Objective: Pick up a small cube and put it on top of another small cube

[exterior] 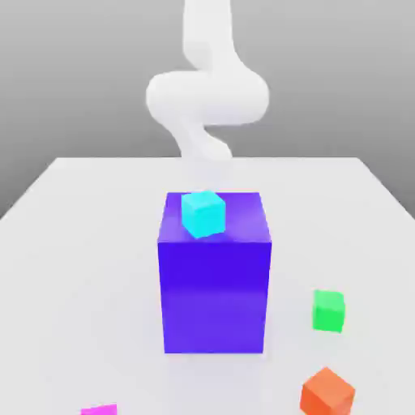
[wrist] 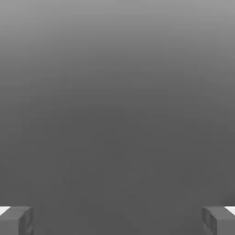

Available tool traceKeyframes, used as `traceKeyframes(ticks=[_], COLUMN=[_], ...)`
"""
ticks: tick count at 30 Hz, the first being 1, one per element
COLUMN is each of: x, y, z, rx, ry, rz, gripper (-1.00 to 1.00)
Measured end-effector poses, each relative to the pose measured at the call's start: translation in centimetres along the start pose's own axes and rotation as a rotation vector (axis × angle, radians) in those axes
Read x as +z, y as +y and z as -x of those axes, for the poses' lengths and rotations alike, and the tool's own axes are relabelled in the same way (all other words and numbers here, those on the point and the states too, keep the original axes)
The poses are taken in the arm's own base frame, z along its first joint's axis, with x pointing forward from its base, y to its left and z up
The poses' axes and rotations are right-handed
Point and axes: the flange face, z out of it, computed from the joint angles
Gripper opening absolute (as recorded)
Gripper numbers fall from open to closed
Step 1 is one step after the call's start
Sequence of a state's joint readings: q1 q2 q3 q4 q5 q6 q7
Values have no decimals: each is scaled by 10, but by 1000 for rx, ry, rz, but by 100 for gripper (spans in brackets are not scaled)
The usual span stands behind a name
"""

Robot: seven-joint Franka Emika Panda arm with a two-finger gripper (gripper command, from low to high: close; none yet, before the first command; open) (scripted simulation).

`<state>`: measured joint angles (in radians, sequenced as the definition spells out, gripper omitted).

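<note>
The small magenta cube [exterior: 99,410] lies on the white table [exterior: 81,243] at the front of the exterior view's left, cut off by the picture's edge. The small green cube [exterior: 328,311] sits on the table toward the exterior view's right, beside the big block. In the hand view my gripper [wrist: 117,220] is open: its two grey fingertips [wrist: 16,220] stand far apart with nothing between them, facing plain grey background. The white arm [exterior: 207,97] rises behind the big block, far from both cubes.
A tall blue-violet block [exterior: 215,292] stands mid-table with a cyan small cube [exterior: 203,213] on its top. An orange small cube [exterior: 327,392] lies at the front right, just in front of the green one.
</note>
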<state>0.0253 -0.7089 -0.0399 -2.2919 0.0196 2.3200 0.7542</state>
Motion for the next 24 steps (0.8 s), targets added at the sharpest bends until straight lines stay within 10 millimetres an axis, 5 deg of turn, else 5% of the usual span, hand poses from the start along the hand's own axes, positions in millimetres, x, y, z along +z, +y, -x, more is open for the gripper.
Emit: traceKeyframes(ticks=[12, 24], x=[206, 381], y=[50, 156], z=[-22, 11], rx=[-43, -98], ry=[-268, -455], rz=[139, 332], gripper=[0, 0])
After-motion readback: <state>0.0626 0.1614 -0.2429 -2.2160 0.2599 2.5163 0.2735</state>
